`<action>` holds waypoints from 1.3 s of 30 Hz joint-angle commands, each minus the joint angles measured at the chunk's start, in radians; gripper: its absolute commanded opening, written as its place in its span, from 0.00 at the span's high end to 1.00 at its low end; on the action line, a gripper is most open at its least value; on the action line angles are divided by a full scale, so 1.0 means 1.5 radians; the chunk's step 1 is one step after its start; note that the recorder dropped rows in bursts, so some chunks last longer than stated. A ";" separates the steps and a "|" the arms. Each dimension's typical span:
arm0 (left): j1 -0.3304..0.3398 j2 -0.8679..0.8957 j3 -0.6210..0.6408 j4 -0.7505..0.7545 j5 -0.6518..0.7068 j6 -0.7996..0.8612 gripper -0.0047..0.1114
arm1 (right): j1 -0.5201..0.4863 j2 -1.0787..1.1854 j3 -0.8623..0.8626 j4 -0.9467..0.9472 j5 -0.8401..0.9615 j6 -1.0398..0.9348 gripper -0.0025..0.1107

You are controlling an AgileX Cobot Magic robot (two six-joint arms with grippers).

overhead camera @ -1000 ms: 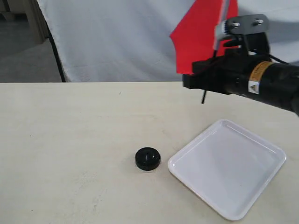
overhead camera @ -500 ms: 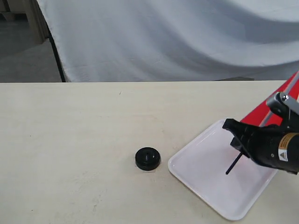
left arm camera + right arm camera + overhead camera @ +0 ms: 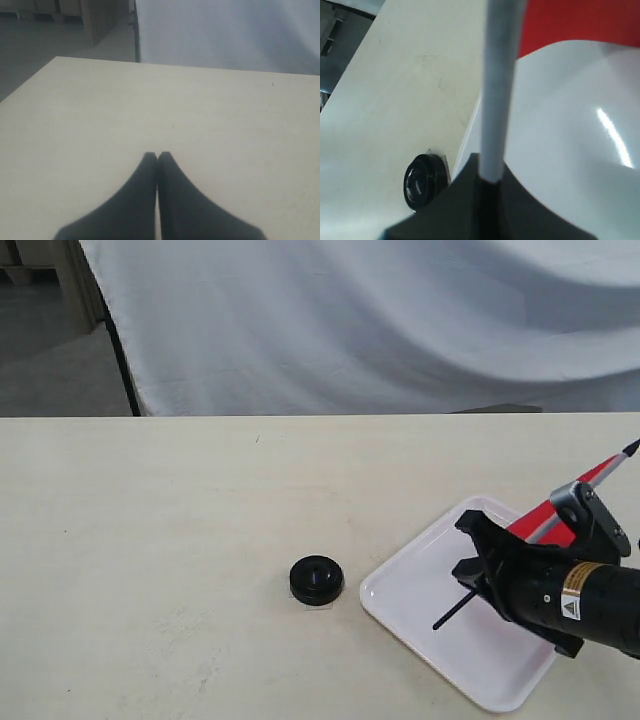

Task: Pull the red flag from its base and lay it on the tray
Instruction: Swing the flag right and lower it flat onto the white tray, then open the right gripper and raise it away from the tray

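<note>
My right gripper (image 3: 478, 560) is shut on the pole of the red flag (image 3: 540, 514) and holds it low over the white tray (image 3: 415, 590). The pole lies at a shallow slant: its bare black lower end (image 3: 448, 617) points down over the tray, and its pointed tip rises toward the far right. In the right wrist view the pale sleeve (image 3: 497, 100) runs out from my right gripper (image 3: 487, 172), with red cloth (image 3: 580, 22) over the glossy tray (image 3: 570, 135). The black base (image 3: 317, 580) stands by itself just left of the tray, its hole showing (image 3: 422, 181). My left gripper (image 3: 157, 156) is shut on nothing.
The pale tabletop (image 3: 150, 540) stretches left of the base. A white cloth backdrop (image 3: 350, 330) hangs behind the table's far edge. The left wrist view shows bare tabletop (image 3: 150, 100) and the table's far edge.
The right gripper has come down from high behind the tray to just above it. The flag went from upright to nearly flat, and its lower end sank toward the tray. The base stayed put.
</note>
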 commanded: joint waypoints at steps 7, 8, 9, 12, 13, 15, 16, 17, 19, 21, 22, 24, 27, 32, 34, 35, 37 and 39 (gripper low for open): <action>0.001 -0.001 0.001 0.001 -0.003 0.001 0.96 | 0.001 0.101 -0.009 0.034 -0.059 -0.009 0.72; 0.001 -0.001 0.001 0.001 -0.003 0.001 0.96 | 0.001 0.106 -0.012 0.027 -0.063 -0.009 0.65; 0.001 -0.001 0.001 0.001 -0.003 0.001 0.96 | 0.001 0.108 -0.012 0.026 -0.066 -0.009 0.59; 0.001 -0.001 0.001 0.001 -0.003 0.001 0.96 | 0.001 0.109 -0.012 0.026 -0.066 -0.025 0.43; 0.001 -0.001 0.001 0.001 -0.003 0.001 0.96 | 0.001 0.108 -0.012 0.026 -0.066 -0.028 0.40; 0.001 -0.001 0.001 0.001 -0.003 0.001 0.96 | 0.001 0.100 -0.012 0.026 -0.066 -0.039 0.36; 0.001 -0.001 0.001 0.001 -0.003 0.001 0.96 | -0.001 0.094 -0.012 0.026 -0.065 -0.042 0.36; 0.001 -0.001 0.001 0.001 -0.003 0.001 0.96 | -0.001 0.084 -0.012 0.026 -0.063 -0.043 0.36; 0.001 -0.001 0.001 0.001 -0.003 0.001 0.96 | -0.001 0.063 -0.012 0.030 -0.057 -0.058 0.36; 0.001 -0.001 0.001 0.001 -0.003 0.001 0.96 | -0.001 0.032 -0.012 0.036 -0.054 -0.073 0.36; 0.001 -0.001 0.001 0.001 -0.003 0.001 0.96 | -0.001 0.013 -0.012 0.038 -0.054 -0.084 0.36; 0.001 -0.001 0.001 0.001 -0.003 0.001 0.96 | -0.001 -0.029 -0.014 0.044 -0.054 -0.104 0.36; 0.001 -0.001 0.001 0.001 -0.003 0.001 0.96 | -0.001 -0.092 -0.032 0.026 -0.018 -0.170 0.40; 0.001 -0.001 0.001 0.001 -0.003 0.001 0.96 | 0.003 -0.202 -0.069 -0.152 0.145 -0.338 0.98; 0.001 -0.001 0.001 0.001 -0.003 0.001 0.96 | 0.003 -0.223 -0.076 -0.222 0.242 -0.371 0.98; 0.001 -0.001 0.001 0.001 -0.003 0.001 0.96 | 0.003 -0.232 -0.085 -0.239 0.316 -0.385 0.97; 0.001 -0.001 0.001 0.001 -0.003 0.001 0.96 | 0.003 -0.234 -0.124 -0.243 0.591 -0.420 0.97; 0.001 -0.001 0.001 0.001 -0.003 0.001 0.96 | -0.001 -0.227 -0.169 -0.240 0.786 -0.440 0.97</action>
